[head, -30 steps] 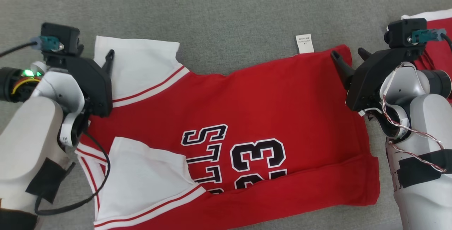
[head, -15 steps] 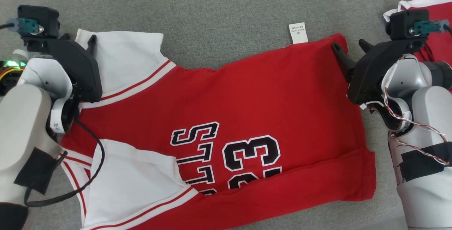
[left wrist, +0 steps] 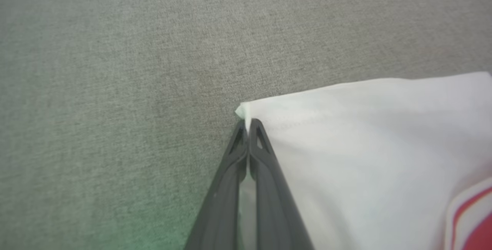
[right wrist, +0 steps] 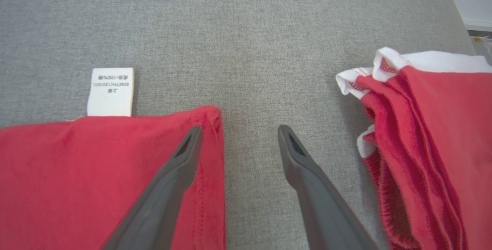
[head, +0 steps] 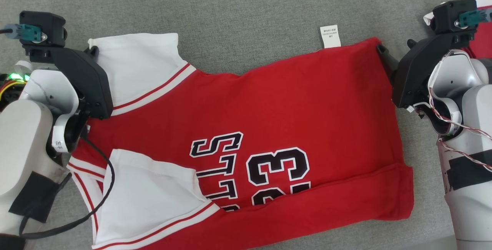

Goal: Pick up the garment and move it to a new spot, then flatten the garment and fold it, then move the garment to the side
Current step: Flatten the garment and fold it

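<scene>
Jersey (head: pixel 269 111) lies on upholstery (head: pixel 246 4), second garment (right wrist: pixel 434 127) to its right.

The bottom of the red and white cloth jersey (head: pixel 292 100) runs off the low edge of my head view. A red fold hides the feet of its big black numbers (head: pixel 277 175). The lower white sleeve (head: pixel 150 196) covers part of the black letters (head: pixel 217 148). The print on the small white tag (right wrist: pixel 110 91) is too tiny to read. The other red and white cloth pile (right wrist: pixel 430 134) is cut by the right edge. My left wrist view is fuzzy. There, a bit of the upper white sleeve (left wrist: pixel 365 146) is tucked between my left jaws.
</scene>
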You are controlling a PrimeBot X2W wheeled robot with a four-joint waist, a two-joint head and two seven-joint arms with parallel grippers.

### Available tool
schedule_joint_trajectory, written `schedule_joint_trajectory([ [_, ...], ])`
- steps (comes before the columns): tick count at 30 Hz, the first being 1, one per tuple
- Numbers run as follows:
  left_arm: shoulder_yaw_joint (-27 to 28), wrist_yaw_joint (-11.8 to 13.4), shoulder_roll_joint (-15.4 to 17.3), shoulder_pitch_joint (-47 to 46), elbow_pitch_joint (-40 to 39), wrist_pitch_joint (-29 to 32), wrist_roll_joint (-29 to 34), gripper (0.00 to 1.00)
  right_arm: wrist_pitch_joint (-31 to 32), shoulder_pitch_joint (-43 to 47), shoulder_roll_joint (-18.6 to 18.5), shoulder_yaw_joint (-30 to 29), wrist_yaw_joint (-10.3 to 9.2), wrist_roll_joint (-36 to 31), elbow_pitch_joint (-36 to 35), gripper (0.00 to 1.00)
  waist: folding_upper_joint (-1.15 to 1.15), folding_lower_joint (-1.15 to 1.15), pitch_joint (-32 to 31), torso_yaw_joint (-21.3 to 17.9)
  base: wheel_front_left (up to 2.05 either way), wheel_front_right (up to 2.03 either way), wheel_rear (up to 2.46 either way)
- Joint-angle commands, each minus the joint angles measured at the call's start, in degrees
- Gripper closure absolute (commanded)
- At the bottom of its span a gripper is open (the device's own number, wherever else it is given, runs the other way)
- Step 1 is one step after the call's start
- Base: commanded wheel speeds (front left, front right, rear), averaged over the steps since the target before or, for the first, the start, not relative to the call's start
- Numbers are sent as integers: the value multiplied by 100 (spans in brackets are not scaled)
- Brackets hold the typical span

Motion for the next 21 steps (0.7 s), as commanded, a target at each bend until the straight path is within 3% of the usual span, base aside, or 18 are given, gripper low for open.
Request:
schedule_joint_trajectory([
  [1, -45, 17, 37, 259, 90, 106, -75, 100, 7, -87, -27, 2, -13, -20, 10, 0, 0, 0, -4, 13, 0, 0, 0],
  [17, -133, 100, -46, 397, -265, 120, -146, 100, 417, -424, -129, 579, -13, 409, 915, 0, 0, 0, 25, 194, 0, 0, 0],
  [18, -140, 90, -63, 395, -273, 103, -152, 100, 393, -446, -131, 595, -13, 423, 960, 10, 0, 0, 31, 204, 0, 0, 0],
  [19, -138, 78, -79, 392, -281, 78, -152, 100, 354, -464, -135, 613, -13, 431, 987, 51, 0, 0, 35, 214, 0, 0, 0],
  [21, -131, 65, -95, 381, -290, -26, -137, 100, 232, -491, -166, 637, -13, 405, 1023, 94, 0, 0, 36, 231, 0, 0, 0],
])
